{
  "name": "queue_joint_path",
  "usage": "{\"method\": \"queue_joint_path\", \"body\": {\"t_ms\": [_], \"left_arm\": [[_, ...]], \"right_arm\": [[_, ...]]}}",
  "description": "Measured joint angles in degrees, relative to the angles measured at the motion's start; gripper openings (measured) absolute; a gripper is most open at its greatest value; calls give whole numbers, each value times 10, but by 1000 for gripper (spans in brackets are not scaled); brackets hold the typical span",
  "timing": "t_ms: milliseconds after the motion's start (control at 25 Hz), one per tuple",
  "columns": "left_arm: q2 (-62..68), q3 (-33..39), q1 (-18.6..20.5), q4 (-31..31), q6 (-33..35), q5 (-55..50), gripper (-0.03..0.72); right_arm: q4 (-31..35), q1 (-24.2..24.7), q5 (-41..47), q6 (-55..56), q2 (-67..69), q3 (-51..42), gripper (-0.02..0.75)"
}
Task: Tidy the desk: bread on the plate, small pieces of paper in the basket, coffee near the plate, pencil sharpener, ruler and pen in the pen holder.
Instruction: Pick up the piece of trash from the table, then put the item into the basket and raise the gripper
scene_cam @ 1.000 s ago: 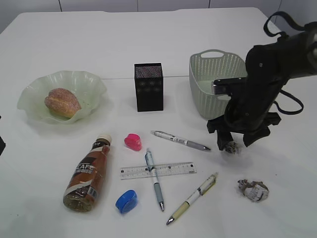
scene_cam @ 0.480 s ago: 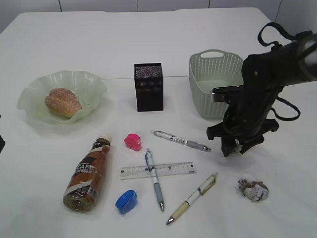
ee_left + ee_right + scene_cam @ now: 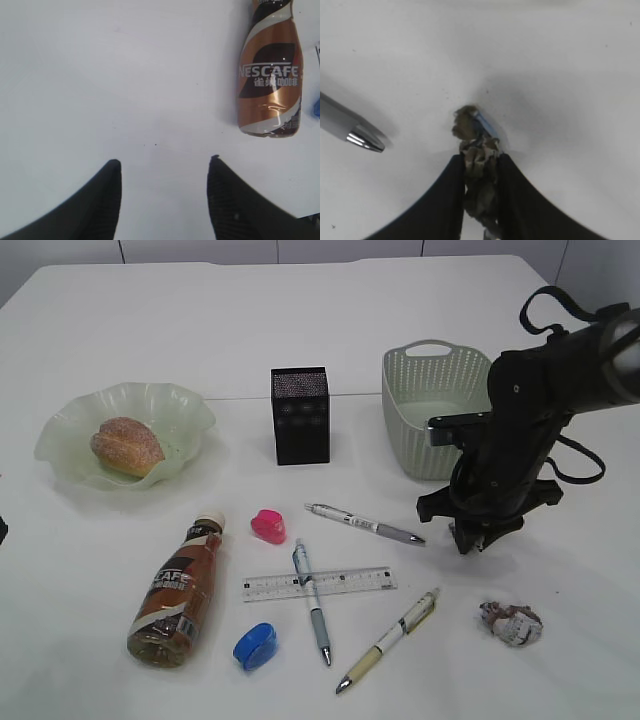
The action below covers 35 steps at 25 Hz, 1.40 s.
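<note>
Near the desk's point(image 3: 330, 320) right edge, right gripper point(image 3: 481, 165) is pinching a paper scrap point(image 3: 475, 137) narrowly; shallow hold, slipping likely.

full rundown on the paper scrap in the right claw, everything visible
The paper scrap is a small crumpled wad, grey-brown with a shiny pale fold on top. The right claw pinches it between both black fingers, jaws nearly together, part of the wad sticking out past the tips. It sits low over the white desk, casting a shadow; contact with the surface can't be judged. A silver pen tip lies to its left, apart. In the exterior view the claw hides it.
</note>
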<state>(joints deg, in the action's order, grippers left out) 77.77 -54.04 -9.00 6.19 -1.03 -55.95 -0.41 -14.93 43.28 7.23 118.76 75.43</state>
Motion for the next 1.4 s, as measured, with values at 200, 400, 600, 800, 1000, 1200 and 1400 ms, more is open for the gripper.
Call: {"method": "queue_joint_path", "body": {"t_ms": [200,400,600,800,1000,1200,1400], "left_arm": [[0,0,0,0,0,0,403],[0,0,0,0,0,1,403],[0,0,0,0,0,3,403],[0,0,0,0,0,5,403],[0,0,0,0,0,6,403],[0,7,0,0,0,9,395],[0,38,0,0,0,10,386]], "right_arm": [[0,0,7,-9,-3,0,134],[7,0,34,-38,-48,0,133],[55,0,54,-90,-112,0,133],[68,0,34,-99,-146,26,133],[68,5,2,-86,-137,79,132],[55,20,-36,-52,-85,145,132],[-2,26,-39,-19,-30,210,160]]}}
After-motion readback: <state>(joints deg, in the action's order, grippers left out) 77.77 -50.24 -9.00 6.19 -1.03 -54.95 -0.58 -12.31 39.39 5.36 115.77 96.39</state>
